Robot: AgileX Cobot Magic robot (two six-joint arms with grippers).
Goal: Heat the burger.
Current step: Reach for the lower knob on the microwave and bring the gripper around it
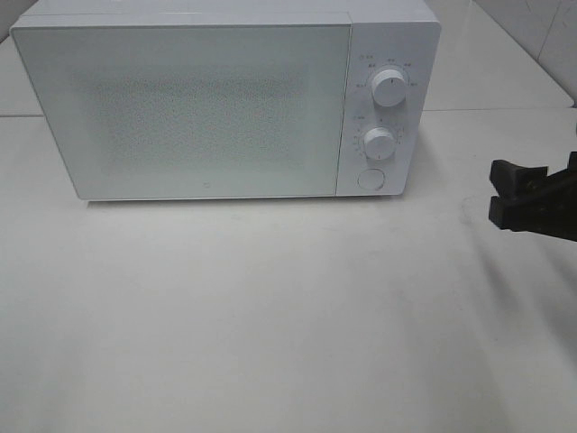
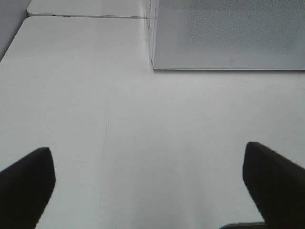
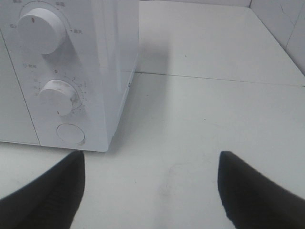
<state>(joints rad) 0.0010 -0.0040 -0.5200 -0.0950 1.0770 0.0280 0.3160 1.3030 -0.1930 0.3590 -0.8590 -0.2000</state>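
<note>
At the right edge of the high view, the right gripper hovers with its jaws spread and empty, level with the lower knob and round button of the microwave. Over bare table, the left gripper gapes wide too, holding nothing. No view shows the burger, and I cannot tell whether it sits behind the closed, frosted door. If it does, probably only setting the dials is left. The table is plain white, with a pale tiled wall at upper right.
</note>
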